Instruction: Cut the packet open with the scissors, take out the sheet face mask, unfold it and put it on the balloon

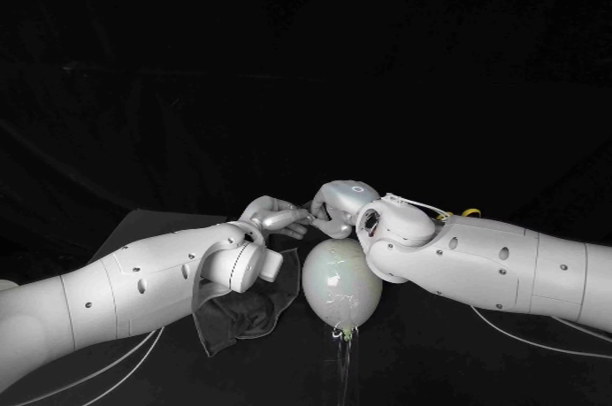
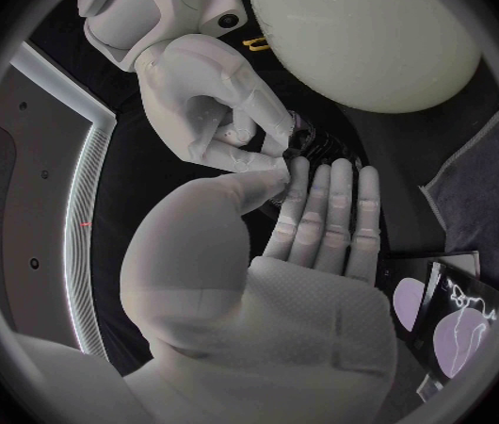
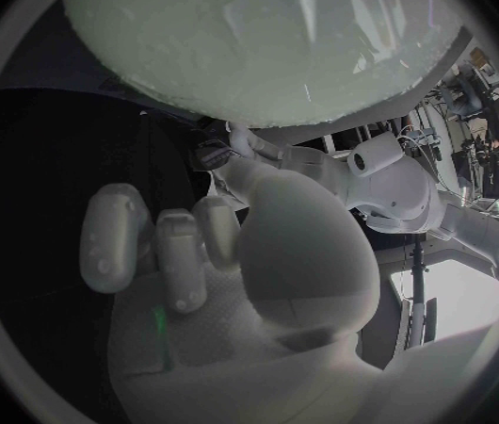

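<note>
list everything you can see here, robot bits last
balloon: 1, pale whitish, between the two arms, just below the hands
cloth: 1, dark grey, under the left arm, beside the balloon
packet: 1, black with pale purple print, lying near the cloth's edge
dark item: 1, black, gripped in the right hand's fingers and touching the left hand's fingertips; too small to name
table: 1, black, beneath everything
left arm: 1, white, reaching in towards the middle
right arm: 1, white, reaching in to meet it
left hand: 1, silver, fingers extended
right hand: 1, silver, fingers curled
</note>
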